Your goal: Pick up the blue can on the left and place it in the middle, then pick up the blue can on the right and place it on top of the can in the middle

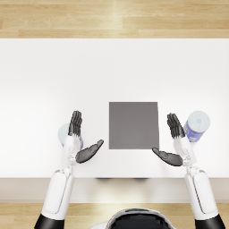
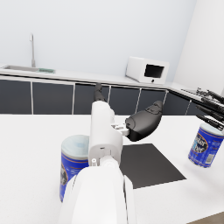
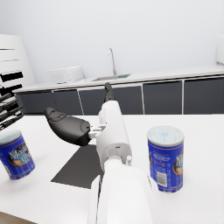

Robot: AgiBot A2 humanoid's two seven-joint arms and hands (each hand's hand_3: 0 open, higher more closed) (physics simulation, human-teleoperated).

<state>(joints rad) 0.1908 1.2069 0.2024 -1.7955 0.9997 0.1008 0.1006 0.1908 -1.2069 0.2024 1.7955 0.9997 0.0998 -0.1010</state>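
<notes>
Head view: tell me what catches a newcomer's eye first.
A dark grey square mat lies in the middle of the white table. The left hand and right hand flank it, open and holding nothing. A blue can stands just outside the right hand; another blue can stands under the left forearm.

A glossy printed blue label is seen on each can (image 3: 165,158), under a pale matt lid. The table (image 1: 53,71) is smooth white, the mat (image 1: 133,125) matt grey, the floor (image 1: 112,18) wood.

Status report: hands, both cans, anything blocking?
Left hand and right hand open. Left can, right can upright, untouched. Grey mat unobstructed.
</notes>
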